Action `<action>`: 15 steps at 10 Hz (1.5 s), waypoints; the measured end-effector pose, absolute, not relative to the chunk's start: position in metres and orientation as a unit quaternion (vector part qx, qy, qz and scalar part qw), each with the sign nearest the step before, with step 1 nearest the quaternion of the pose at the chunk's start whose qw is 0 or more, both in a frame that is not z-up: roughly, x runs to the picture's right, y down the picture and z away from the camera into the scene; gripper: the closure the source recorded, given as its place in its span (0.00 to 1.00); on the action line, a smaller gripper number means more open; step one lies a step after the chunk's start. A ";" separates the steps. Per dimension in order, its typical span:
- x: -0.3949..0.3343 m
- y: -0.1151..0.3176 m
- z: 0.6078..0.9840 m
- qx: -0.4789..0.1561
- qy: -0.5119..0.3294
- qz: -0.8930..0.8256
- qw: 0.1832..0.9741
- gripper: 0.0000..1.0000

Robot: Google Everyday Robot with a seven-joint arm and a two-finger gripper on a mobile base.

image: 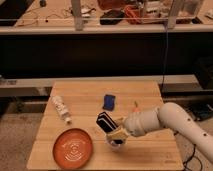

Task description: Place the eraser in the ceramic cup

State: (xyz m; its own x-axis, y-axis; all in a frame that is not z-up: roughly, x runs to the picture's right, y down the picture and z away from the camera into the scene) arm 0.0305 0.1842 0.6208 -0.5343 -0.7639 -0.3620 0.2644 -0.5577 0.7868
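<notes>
The eraser (104, 122) is a black oblong block with a pale edge, tilted and held in my gripper (114, 129) just above the ceramic cup (116, 143). The cup is small and white and stands on the wooden table (145, 95) near its front edge; most of it is hidden by the gripper. My white arm (170, 119) reaches in from the right. The gripper is shut on the eraser.
An orange round plate (73, 148) lies at the table's front left. A small white bottle-like object (62, 108) lies on its side at the left. A small blue block (109, 101) sits mid-table. A small thin orange item (134, 106) lies right of it.
</notes>
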 end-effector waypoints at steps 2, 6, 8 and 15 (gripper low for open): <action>0.030 0.187 0.616 0.364 -0.350 -0.802 0.318 1.00; 0.027 0.192 0.607 0.371 -0.358 -0.799 0.309 1.00; 0.024 0.193 0.606 0.372 -0.361 -0.799 0.306 1.00; 0.016 0.183 0.617 0.363 -0.359 -0.798 0.320 1.00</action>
